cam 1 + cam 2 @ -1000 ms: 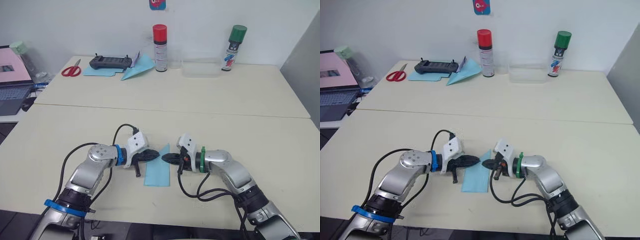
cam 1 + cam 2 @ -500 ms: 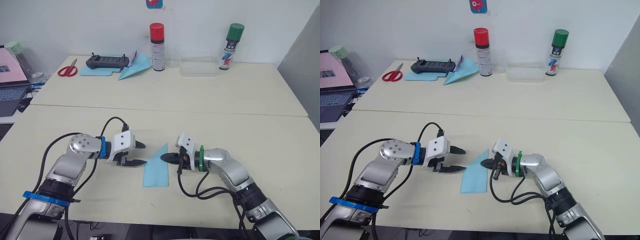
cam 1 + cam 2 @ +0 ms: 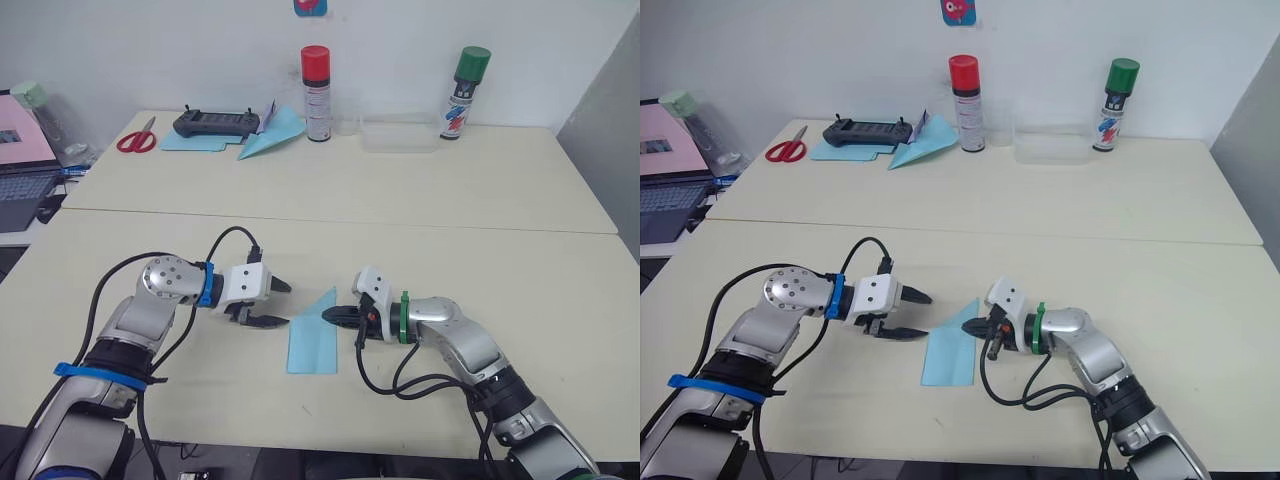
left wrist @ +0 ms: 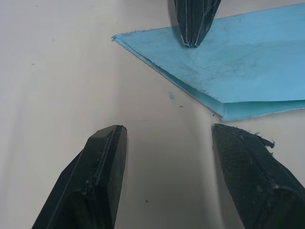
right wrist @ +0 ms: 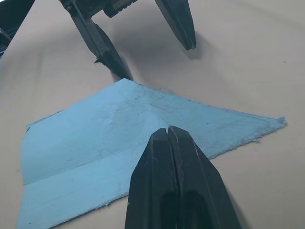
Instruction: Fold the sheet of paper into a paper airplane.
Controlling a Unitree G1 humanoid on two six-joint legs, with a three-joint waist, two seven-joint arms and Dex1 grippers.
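Where head views blur it — right hand (image 5: pixel 167 131) pinched onto sheet of paper (image 5: pixel 143 143), left hand (image 4: pixel 167 138) wide.

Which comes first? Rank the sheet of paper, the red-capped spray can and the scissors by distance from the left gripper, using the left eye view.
1. The sheet of paper, just beside the open left gripper, toward the robot's right.
2. The red-capped spray can, at the table's far edge.
3. The scissors, at the far left corner; close to the can's distance.
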